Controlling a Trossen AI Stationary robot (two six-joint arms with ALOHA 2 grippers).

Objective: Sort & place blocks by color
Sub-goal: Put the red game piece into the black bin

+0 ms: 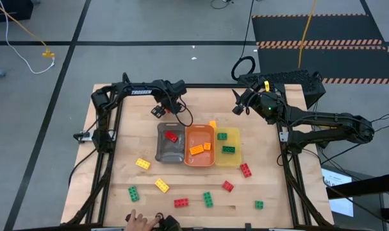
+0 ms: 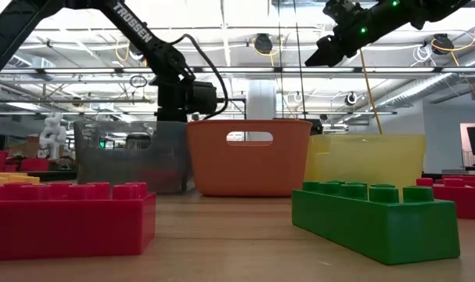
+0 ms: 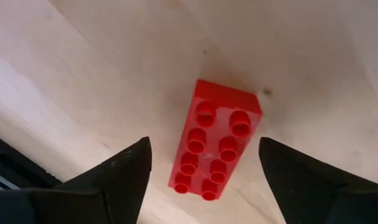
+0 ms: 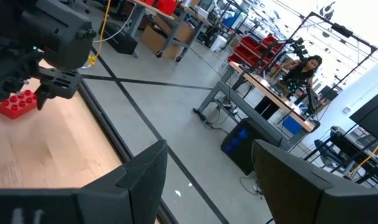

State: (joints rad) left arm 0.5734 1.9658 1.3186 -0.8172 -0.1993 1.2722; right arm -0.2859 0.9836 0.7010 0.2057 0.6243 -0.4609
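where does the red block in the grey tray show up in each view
high view: red block lies in the grey tray.
low view: not visible; the same grey tray stands left of the orange tray.
left wrist view: not visible; the red block between the open fingers is another one, on bare wood.
right wrist view: not visible; the red block at far left is that other one.

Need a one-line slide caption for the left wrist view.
Left gripper open above a red block lying studs-up.

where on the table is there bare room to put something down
Bare wood lies left of the grey tray, right of the yellow tray and along the far edge. Crowded: the near strip, strewn with loose blocks such as a yellow one and a green one.
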